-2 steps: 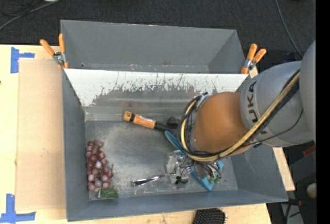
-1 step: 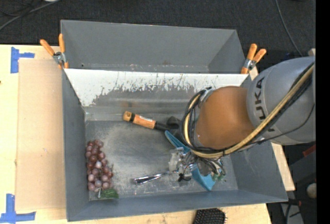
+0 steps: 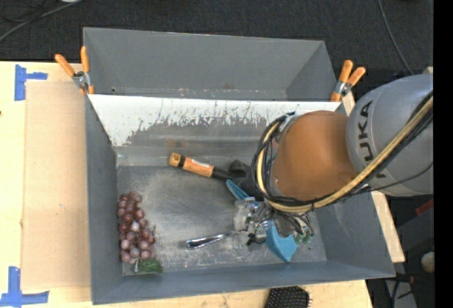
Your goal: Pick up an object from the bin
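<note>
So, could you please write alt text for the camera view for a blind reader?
The robot's hand is at the lower right of the grey bin, next to a blue object and a shiny metal utensil. A bunch of purple grapes lies by the left wall; an orange-handled tool lies towards the back.

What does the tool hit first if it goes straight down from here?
Probably the blue thing lying right under the tool, or the near end of the silver thing beside it. Depth is unclear.

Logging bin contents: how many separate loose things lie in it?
4: grape bunch lower left, orange-handled implement mid-bin, silver metal piece lower centre, blue piece by the arm. More may hide beneath it.
</note>
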Robot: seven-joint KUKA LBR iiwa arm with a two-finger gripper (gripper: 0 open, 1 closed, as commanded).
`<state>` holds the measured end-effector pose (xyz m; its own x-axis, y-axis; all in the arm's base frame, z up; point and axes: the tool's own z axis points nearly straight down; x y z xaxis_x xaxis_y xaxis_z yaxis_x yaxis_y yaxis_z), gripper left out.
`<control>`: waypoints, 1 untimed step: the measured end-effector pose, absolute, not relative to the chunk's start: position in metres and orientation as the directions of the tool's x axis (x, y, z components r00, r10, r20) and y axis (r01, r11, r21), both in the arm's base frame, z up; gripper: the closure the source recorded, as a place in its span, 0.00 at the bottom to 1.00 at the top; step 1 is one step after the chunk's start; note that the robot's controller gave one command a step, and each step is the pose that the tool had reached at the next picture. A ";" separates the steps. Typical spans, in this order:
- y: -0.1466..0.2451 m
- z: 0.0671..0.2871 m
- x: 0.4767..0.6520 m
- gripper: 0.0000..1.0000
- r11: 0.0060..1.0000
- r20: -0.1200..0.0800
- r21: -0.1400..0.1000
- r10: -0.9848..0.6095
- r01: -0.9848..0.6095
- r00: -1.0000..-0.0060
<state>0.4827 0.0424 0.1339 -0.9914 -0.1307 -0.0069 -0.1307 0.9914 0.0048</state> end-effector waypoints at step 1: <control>0.043 0.145 0.482 1.00 0.992 -0.006 0.005 -0.130 -0.130 -0.992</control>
